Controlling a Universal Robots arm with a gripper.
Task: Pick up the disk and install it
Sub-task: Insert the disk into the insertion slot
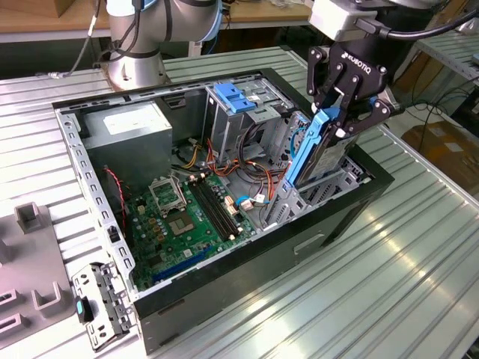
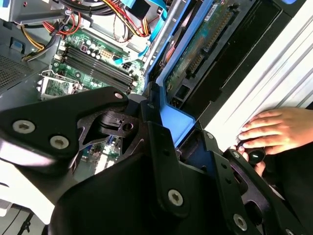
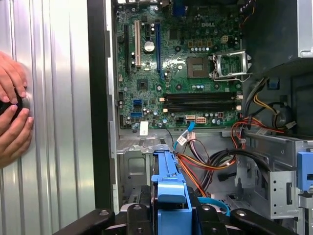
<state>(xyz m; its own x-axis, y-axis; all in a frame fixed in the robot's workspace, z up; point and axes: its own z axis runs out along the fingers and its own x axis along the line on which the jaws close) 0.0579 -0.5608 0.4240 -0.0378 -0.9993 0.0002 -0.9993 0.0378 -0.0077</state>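
Note:
The disk (image 1: 330, 153), a silver-grey drive in blue carrier rails, stands on edge and tilted over the drive bay (image 1: 340, 185) at the front corner of the open computer case (image 1: 224, 292), on the exterior view's right. Its lower end is down among the bay's metal walls. My gripper (image 1: 337, 121) is shut on the disk's upper end. The second wrist view shows the disk's green circuit side (image 2: 205, 41) beyond the gripper (image 2: 178, 122). In the first wrist view the blue carrier (image 3: 168, 183) sits between the black fingers (image 3: 139, 213).
Inside the case lie the motherboard (image 1: 187, 217), coloured cables (image 1: 247, 168), a grey power-supply box (image 1: 131, 123) and a tall cage with a blue latch (image 1: 236, 97). A person's hand (image 3: 12, 112) rests on the ribbed table beside the case. The arm's base (image 1: 138, 56) stands behind.

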